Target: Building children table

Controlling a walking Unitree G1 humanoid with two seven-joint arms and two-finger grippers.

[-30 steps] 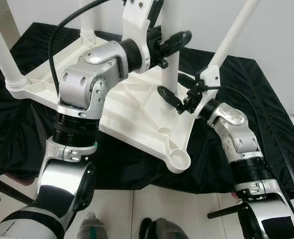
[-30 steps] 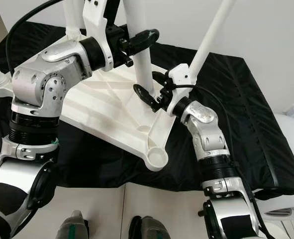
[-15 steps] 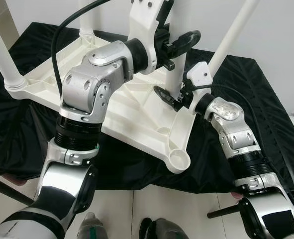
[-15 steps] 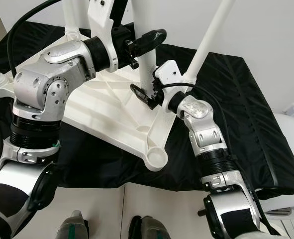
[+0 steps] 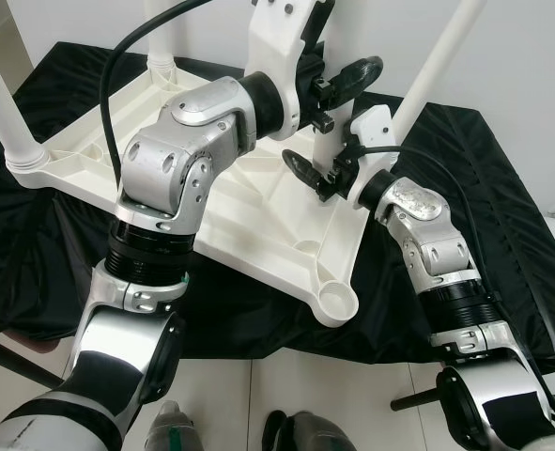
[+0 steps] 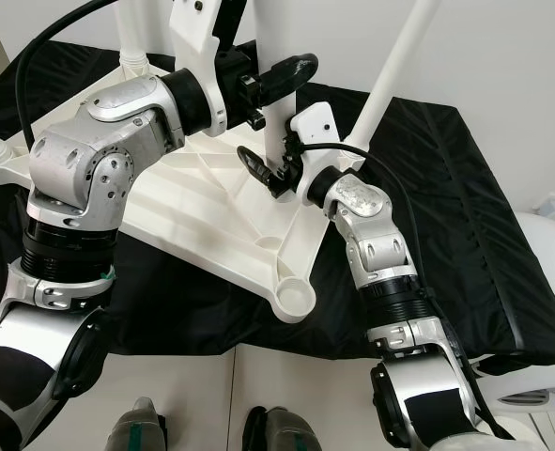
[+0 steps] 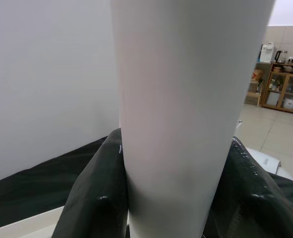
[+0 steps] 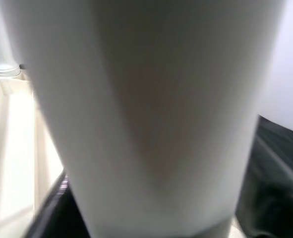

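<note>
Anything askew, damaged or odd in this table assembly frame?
One corner socket on the upturned white tabletop has no leg, and that corner lies over the black-covered surface. Both grippers, left gripper and right gripper, hold the middle leg. No damage visible.

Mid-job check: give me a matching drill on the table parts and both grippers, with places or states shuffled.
1. left gripper
2. right gripper
3. tabletop
4. corner socket

a. upside down on the black cloth
b. holds no leg
c. grips the white leg high up
d. grips the same leg low, near its base

Pairs: 1-c, 2-d, 3-a, 4-b
</note>
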